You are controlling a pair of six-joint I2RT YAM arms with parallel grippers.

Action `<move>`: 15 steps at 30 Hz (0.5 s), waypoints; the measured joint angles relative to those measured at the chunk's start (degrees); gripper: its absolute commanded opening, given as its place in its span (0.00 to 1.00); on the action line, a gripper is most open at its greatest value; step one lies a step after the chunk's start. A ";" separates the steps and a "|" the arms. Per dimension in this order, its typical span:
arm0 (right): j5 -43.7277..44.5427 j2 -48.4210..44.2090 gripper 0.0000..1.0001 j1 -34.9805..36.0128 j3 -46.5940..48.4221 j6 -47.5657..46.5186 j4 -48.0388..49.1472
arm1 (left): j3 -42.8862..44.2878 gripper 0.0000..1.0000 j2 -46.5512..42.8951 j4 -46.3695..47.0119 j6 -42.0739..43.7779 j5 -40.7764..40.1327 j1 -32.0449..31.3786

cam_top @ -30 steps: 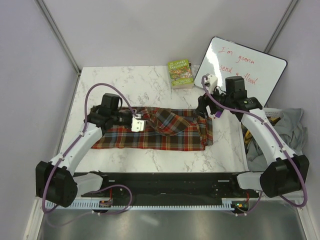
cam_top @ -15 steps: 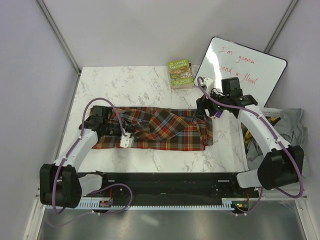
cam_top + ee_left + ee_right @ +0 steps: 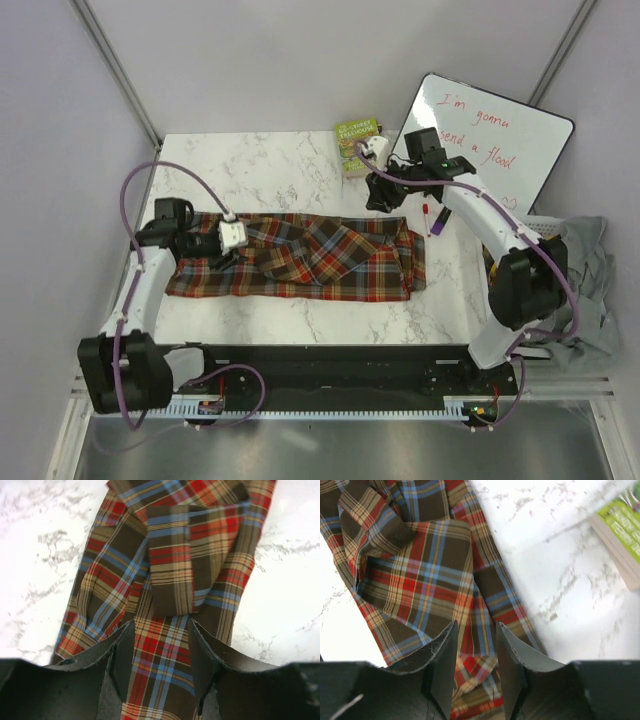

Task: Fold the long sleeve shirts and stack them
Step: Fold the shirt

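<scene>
Marble table (image 3: 260, 170): plaid shirt (image 3: 320, 262) under left fingers (image 3: 123, 661) and right fingers (image 3: 443, 666), both pairs spread.

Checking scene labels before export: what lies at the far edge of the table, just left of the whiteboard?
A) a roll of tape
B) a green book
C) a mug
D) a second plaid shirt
B: a green book lies at the far edge of the table beside the whiteboard; the only plaid shirt is spread out nearer, mid-table.
</scene>
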 measured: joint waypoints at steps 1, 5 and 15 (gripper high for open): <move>0.33 1.73 0.40 1.05 1.44 -0.22 0.15 | 2.12 0.55 2.23 0.28 -3.54 0.04 1.09; -0.26 8.50 0.35 4.74 5.90 1.53 1.05 | 7.82 0.58 9.81 1.16 -15.98 0.39 1.77; -2.58 17.68 0.31 16.68 2.27 19.61 13.64 | 9.07 0.64 12.66 6.84 -37.13 -1.01 3.32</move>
